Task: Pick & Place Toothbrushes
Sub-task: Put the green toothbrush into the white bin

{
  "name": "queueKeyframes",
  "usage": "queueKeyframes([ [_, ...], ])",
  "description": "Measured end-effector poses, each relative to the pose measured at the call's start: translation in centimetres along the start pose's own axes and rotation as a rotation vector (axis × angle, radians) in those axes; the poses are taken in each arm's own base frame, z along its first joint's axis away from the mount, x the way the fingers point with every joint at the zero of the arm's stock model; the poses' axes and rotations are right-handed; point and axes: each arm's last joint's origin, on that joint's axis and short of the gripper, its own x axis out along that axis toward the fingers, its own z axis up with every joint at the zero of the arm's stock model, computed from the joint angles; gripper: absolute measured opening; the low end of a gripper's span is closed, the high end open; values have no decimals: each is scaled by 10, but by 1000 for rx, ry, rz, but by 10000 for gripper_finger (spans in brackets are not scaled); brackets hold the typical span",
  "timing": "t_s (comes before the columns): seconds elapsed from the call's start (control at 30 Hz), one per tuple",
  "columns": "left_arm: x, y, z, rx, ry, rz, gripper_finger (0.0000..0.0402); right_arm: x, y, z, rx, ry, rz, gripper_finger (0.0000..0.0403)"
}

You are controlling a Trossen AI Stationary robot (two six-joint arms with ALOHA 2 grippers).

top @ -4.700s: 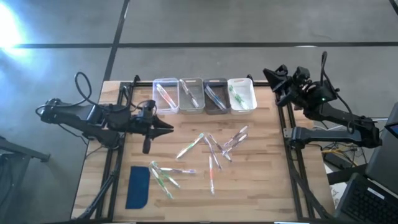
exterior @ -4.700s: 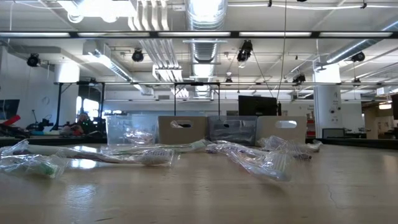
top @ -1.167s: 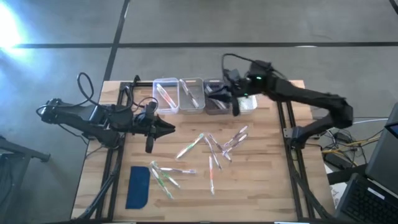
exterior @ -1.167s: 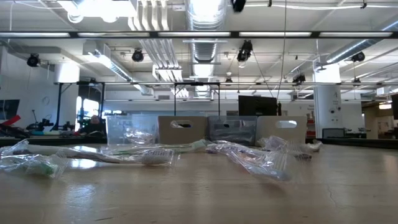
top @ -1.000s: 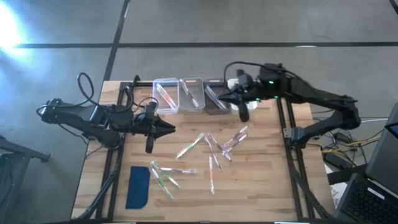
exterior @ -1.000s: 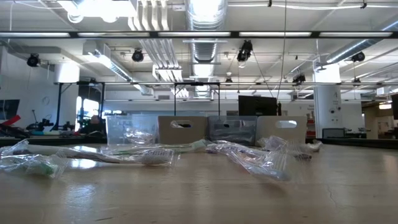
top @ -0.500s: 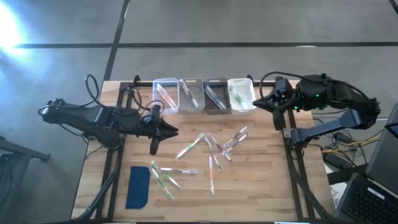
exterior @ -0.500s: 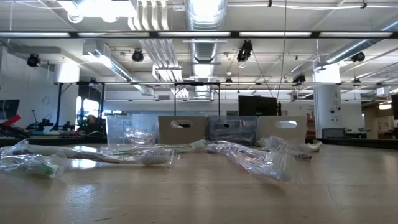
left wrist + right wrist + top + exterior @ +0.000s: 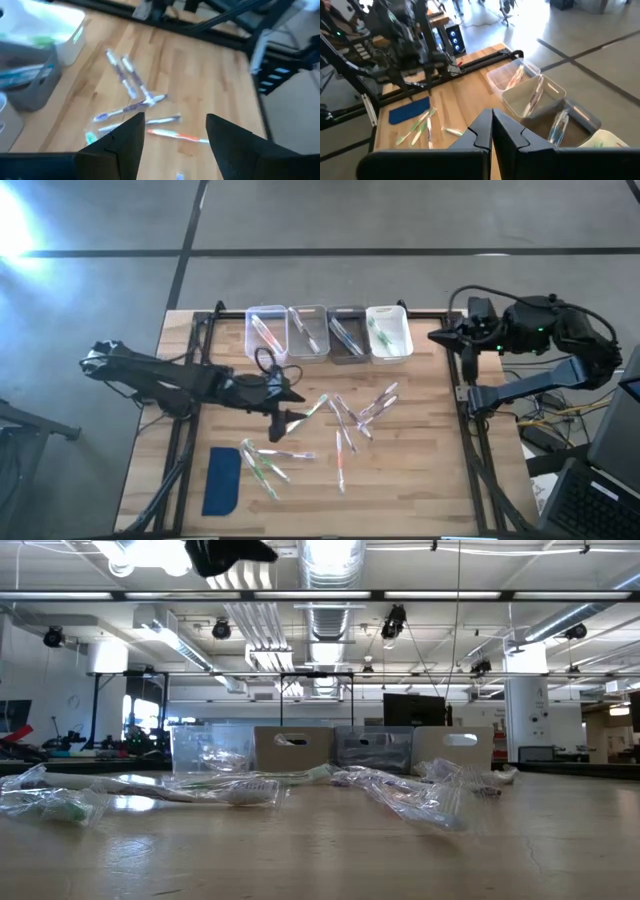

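My left claw hangs with fingers apart over the loose toothbrushes scattered mid-bench, ready to straddle one, while my empty right claw, pinched together, waits beside the bins.

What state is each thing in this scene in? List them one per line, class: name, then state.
Left pincer: open, empty, above the loose toothbrushes.
Right pincer: shut, empty, over the table's right side.
Loose toothbrushes: lying scattered on the table.
Four bins: upright in a row, each holding toothbrushes.
Blue pad: lying flat, nothing on it.
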Motion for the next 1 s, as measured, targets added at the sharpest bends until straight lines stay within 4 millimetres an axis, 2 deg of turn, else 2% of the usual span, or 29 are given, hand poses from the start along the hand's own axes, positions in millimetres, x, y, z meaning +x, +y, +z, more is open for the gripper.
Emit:
queueKeyframes([
  [0.3,50,8,-20,-134,93,201,208,-18,-6,-2,-18,-40,13,8],
  [0.47,74,18,-35,-193,218,308,208,-27,-11,-9,-18,-8,-34,8],
  [0.7,92,21,-49,-256,353,374,206,-28,-14,-12,-14,9,-77,8],
  [1.0,106,21,-60,-263,443,376,180,-28,-14,-13,-17,20,-84,8],
])
